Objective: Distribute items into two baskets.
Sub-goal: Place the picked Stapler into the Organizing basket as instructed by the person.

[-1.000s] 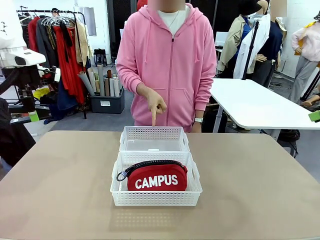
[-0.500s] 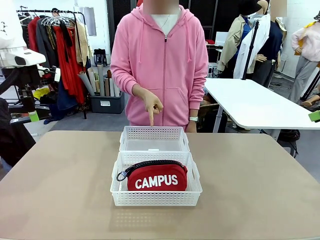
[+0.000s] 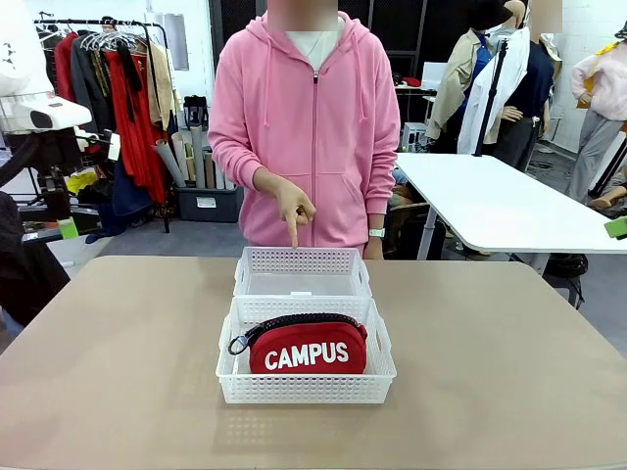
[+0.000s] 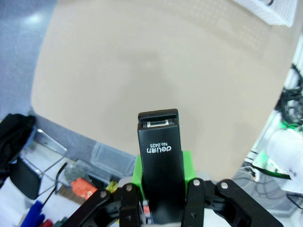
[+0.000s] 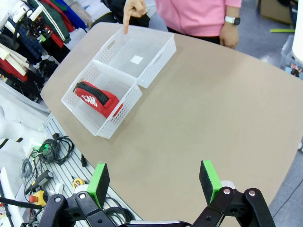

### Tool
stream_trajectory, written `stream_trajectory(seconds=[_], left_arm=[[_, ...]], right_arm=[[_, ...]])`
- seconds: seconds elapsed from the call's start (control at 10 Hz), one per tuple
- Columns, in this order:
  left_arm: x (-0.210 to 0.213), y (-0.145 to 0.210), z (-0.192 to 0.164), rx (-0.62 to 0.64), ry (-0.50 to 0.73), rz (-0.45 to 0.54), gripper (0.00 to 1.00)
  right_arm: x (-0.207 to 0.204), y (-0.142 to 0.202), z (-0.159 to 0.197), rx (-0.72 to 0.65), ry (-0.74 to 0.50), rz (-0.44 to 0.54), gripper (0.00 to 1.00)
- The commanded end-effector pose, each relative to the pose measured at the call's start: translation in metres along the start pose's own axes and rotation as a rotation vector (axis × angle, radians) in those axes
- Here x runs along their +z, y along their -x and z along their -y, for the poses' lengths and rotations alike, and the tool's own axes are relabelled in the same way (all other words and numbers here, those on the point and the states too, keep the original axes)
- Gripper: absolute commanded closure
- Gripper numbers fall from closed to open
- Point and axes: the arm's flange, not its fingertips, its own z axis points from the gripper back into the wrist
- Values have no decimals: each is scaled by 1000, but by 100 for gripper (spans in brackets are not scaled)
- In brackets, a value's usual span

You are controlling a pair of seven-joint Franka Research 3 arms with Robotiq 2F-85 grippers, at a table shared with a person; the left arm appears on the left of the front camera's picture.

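Two baskets sit end to end mid-table, touching along their long sides: the near basket [image 3: 306, 387] holds the pouch [image 3: 307, 345], the far basket [image 3: 303, 275] looks empty. So one item is placed, one is left. The stapler [image 4: 161, 177] is in my left gripper [image 4: 162, 189], green pads pinching its sides, nose pointing out along the fingers. In the left wrist view it hangs above the table [image 4: 142, 85] near an edge, well apart from the baskets; only a basket corner shows at the top right of that view. My right gripper [image 5: 154, 183] is spread wide with nothing between the pads, hovering high over the table's side, both baskets visible below it.

The person's hand [image 3: 295, 209] points a finger down at the far basket's back rim, above it and not touching as far as I can tell. I read that as the cue for where the stapler goes.

Step in hand: carrying the stapler to its basket. Next move, my guess: swing the left arm in over the far basket, clear the near basket and pouch on the way, lower until the stapler is inside the walls, then release. The pointing hand is right at the target, so I come in from my own side and keep the stapler low and centred. The grip looks square, though I can't see how deep the stapler sits between the pads.
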Motion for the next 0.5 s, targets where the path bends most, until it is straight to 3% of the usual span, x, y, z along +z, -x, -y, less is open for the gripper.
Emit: stream_trajectory(seconds=[0.0,0.4], left_arm=[[5,-16,7,-38,-3,42,93],[1,-64,10,-78,7,63,93]], right_arm=[[1,-1,0,10,-7,13,0],[1,-1,0,10,-7,13,0]])
